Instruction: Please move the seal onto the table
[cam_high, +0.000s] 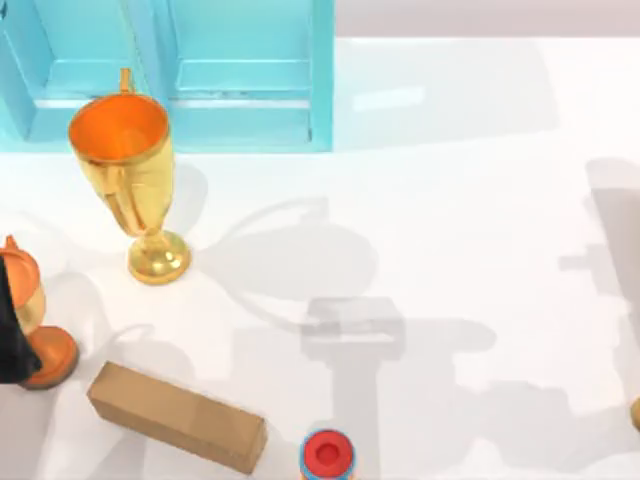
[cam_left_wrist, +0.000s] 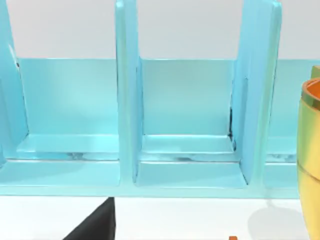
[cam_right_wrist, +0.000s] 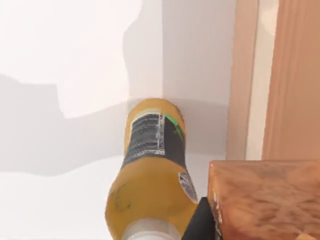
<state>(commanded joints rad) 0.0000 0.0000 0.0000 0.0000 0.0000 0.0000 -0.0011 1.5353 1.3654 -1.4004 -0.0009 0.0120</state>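
My left gripper (cam_high: 12, 345) is at the bench's (cam_high: 450, 220) left edge, right against a small orange and tan trophy cup. I cannot tell if it is holding it. The right arm is much nearer the seal. My right gripper (cam_right_wrist: 201, 223) is at the seal, by a yellow bottle (cam_right_wrist: 150, 175).

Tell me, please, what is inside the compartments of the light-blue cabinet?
In the left wrist view the light-blue cabinet has two open compartments showing bare floors and back walls. The gold trophy covers part of the compartment beside them, so that part cannot be judged.
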